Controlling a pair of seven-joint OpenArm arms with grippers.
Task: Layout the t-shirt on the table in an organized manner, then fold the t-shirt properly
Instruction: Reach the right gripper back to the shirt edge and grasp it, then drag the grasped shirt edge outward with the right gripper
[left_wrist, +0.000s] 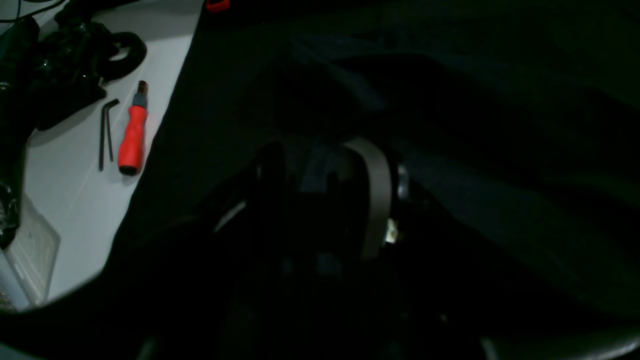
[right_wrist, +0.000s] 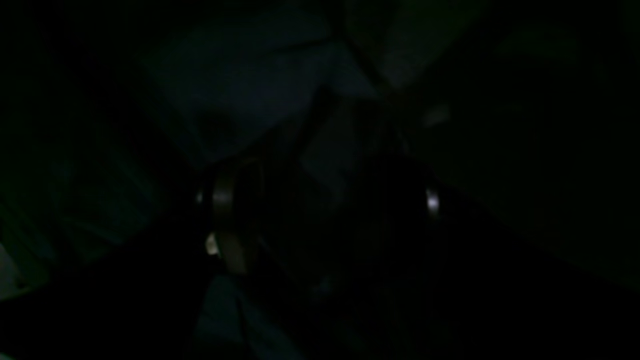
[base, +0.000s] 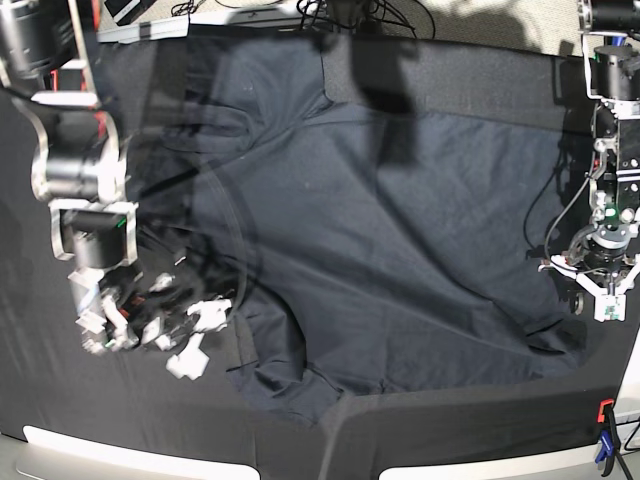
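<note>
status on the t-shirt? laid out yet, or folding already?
Mostly laid out: the t-shirt lies spread over the table, no fold made. In hand: the right gripper, jaws wide, sits at the rumpled edge on the base view's left; the left gripper is at the opposite edge. Neither grips cloth. Left: smooth the bunched hem near the front, then all the folding.

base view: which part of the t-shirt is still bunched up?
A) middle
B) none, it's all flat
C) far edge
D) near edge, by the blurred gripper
D: the t-shirt lies mostly smooth, but its near edge is crumpled into folds beside the right gripper.
</note>
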